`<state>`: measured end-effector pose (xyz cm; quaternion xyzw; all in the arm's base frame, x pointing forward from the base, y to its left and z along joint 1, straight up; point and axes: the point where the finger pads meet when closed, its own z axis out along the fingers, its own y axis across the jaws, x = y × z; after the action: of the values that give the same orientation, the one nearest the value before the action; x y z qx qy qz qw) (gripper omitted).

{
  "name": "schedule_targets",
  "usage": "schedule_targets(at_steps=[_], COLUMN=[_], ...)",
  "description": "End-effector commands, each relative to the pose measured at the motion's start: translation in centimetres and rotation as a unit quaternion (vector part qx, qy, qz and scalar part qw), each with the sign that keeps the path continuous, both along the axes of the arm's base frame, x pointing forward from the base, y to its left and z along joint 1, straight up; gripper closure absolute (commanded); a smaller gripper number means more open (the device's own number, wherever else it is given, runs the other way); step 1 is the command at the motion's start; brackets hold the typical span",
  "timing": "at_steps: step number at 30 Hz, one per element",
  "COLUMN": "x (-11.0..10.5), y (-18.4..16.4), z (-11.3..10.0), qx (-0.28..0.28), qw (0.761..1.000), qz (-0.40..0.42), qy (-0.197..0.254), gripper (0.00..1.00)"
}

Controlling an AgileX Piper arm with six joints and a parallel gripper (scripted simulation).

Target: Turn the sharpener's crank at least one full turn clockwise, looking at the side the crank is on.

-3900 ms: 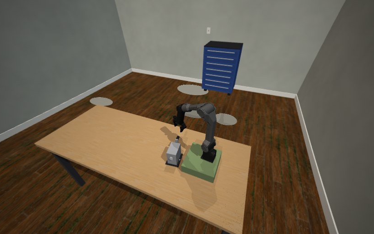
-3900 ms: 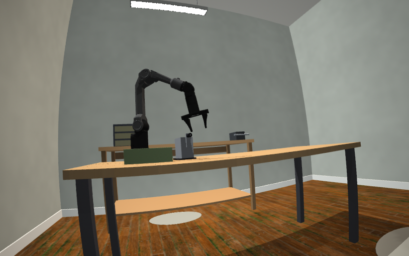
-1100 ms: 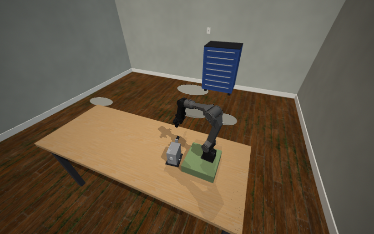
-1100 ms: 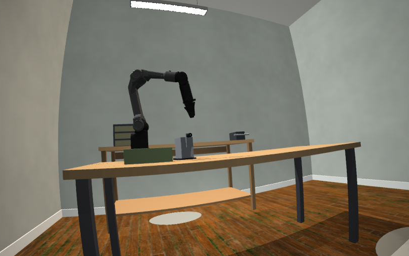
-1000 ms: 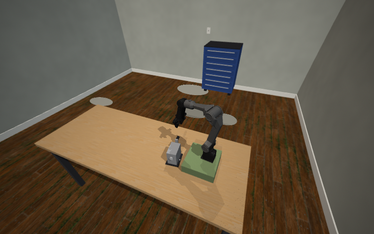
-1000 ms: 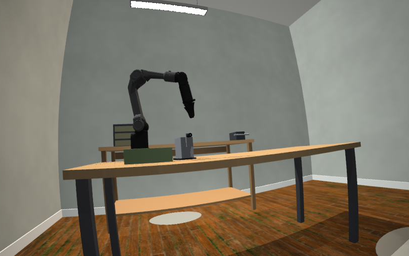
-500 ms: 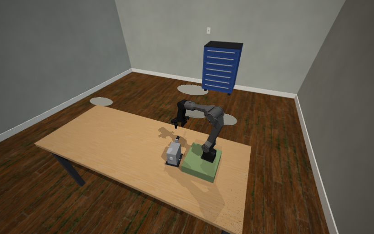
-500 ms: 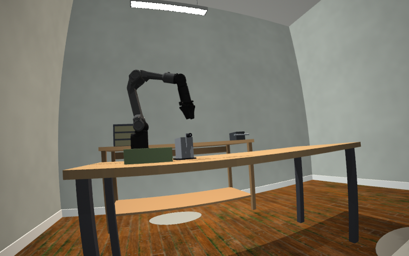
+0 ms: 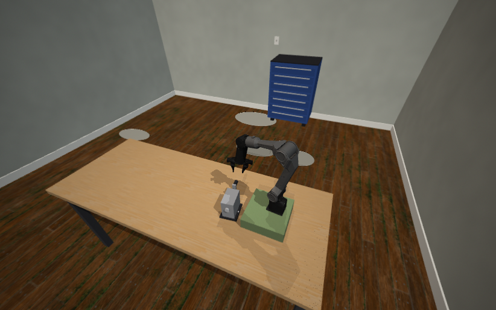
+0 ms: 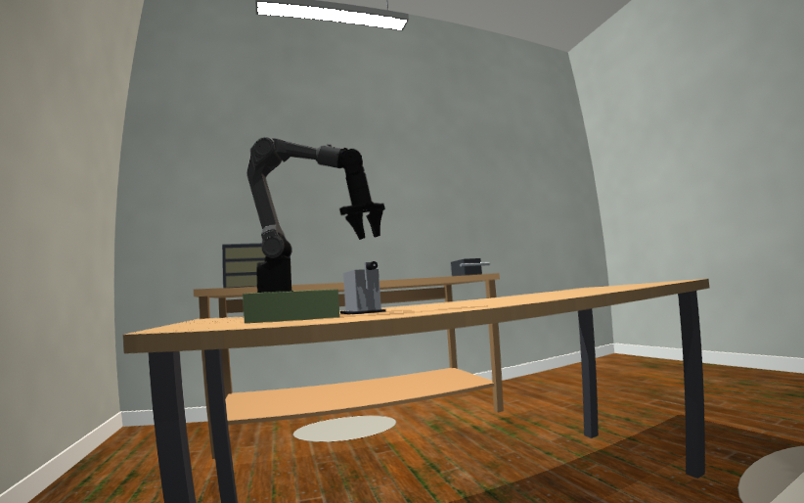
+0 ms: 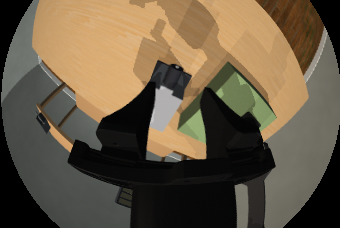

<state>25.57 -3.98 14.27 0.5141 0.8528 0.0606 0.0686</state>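
A grey box-shaped sharpener (image 9: 230,203) stands on a black base on the wooden table, right beside the arm's green pedestal. Its dark crank handle (image 9: 235,183) sticks up at the far side of the box. It also shows in the exterior view (image 10: 362,289) with the crank (image 10: 371,271) at its top right, and in the wrist view (image 11: 164,104) with the crank (image 11: 174,78). My gripper (image 9: 239,167) hangs open and empty in the air above and beyond the crank, fingers pointing down (image 10: 367,229). In the wrist view the fingers frame the sharpener from above.
The green pedestal (image 9: 268,214) carries the arm's base next to the sharpener. A blue drawer cabinet (image 9: 293,89) stands at the far wall. A second wooden table (image 10: 355,284) with a small grey device (image 10: 468,266) stands behind.
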Motion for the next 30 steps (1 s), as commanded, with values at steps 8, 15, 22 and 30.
schedule_targets(at_steps=[8, 15, 22, 30], x=[-0.3, -0.1, 0.2, 0.5], y=[0.3, 0.4, 0.5, 0.5], z=[-0.2, -1.9, -3.2, -4.7], qx=[0.022, 0.027, 0.027, 0.027], qw=[0.993, 0.990, 0.990, 0.990], qz=[-0.114, -0.137, -0.137, -0.138], qy=[0.007, 0.010, 0.010, 0.008], gripper=[0.31, 0.31, 0.31, 0.31])
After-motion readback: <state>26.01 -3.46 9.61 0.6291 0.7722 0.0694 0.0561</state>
